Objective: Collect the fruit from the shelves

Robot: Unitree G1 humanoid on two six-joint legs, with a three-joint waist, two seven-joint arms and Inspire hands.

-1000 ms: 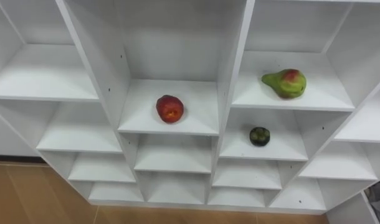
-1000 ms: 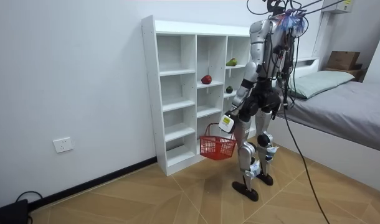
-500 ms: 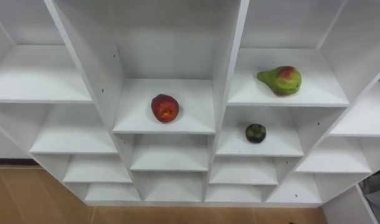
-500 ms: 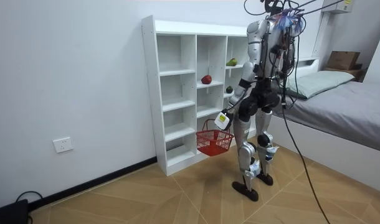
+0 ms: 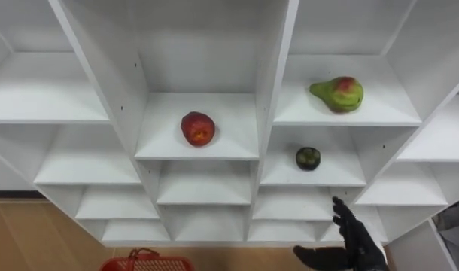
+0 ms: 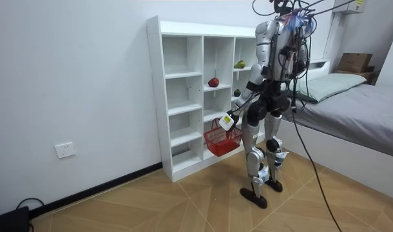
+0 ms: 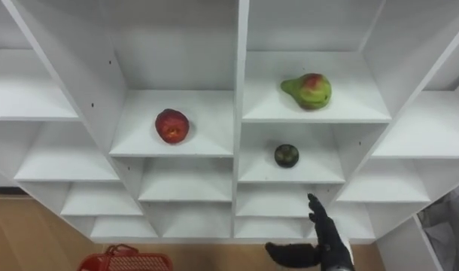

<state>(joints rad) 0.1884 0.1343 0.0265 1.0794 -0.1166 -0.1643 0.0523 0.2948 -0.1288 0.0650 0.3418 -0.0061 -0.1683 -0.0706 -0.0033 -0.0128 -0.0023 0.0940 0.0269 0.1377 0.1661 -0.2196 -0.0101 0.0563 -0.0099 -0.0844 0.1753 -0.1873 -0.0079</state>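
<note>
Three fruits lie in the closet (image 5: 278, 83), and my right hand (image 5: 356, 245) is released below them.
One pear (image 5: 337, 94) lies on its side at the middle of the upper right shelf, its long axis along the front edge and the thin end pointing left. One red fruit (image 5: 198, 128) sits mid-shelf in the centre column, and one dark green fruit (image 5: 308, 158) mid-shelf under the pear. My right fingers are straight and hold nothing. My left hand (image 6: 228, 120) grasps one red basket (image 5: 147, 263) by its handle.

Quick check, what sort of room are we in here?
Probably a home bedroom: a bed with a pillow at the room view's right, a white cubby shelf against the wall holding a red fruit, and wood flooring.
</note>
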